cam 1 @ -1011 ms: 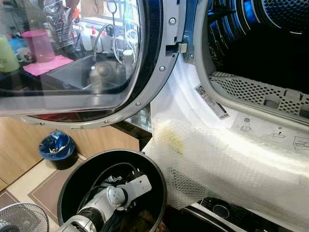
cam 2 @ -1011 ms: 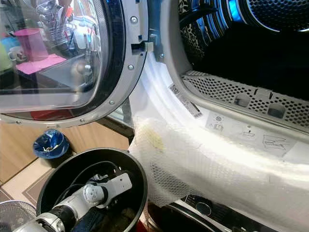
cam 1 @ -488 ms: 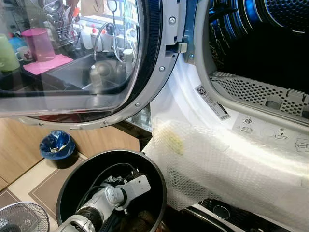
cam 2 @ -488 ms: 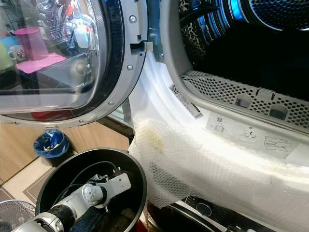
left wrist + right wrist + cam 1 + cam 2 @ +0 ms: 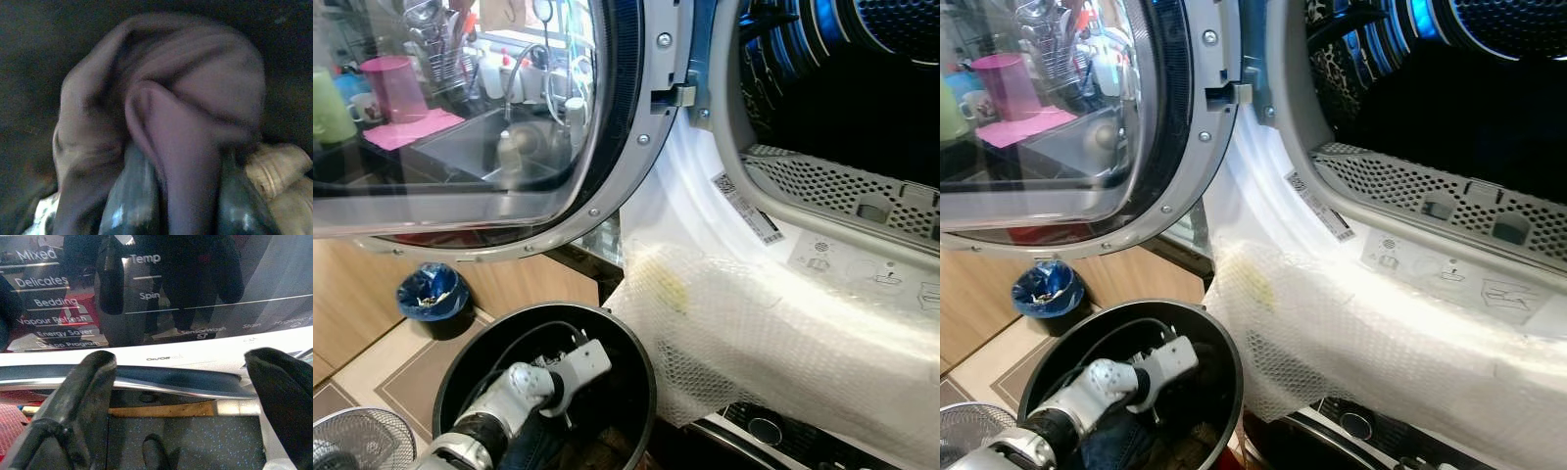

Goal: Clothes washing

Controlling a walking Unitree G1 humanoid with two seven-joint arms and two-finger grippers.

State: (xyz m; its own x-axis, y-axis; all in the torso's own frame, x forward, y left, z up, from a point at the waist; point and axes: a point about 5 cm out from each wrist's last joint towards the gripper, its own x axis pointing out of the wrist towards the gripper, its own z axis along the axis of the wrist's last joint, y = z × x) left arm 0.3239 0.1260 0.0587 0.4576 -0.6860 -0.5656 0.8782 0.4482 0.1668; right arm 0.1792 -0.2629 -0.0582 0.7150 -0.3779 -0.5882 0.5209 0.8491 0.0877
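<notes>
Down at lower left, the left gripper (image 5: 183,205) is clamped on a garment (image 5: 195,98) inside the black basket (image 5: 636,362), the open drum (image 5: 862,88) lying up-right; right gripper (image 5: 181,406) apart.

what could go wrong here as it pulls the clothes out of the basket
1. The left gripper sits deep in the black basket, fingers closed on a fold of brownish cloth; a thin pinch could slip on lifting.
2. Other garments lie under that fold, so they may drag up too.
3. The bubble wrap draped over the washer's lower rim could snag cloth on the way to the drum.
</notes>
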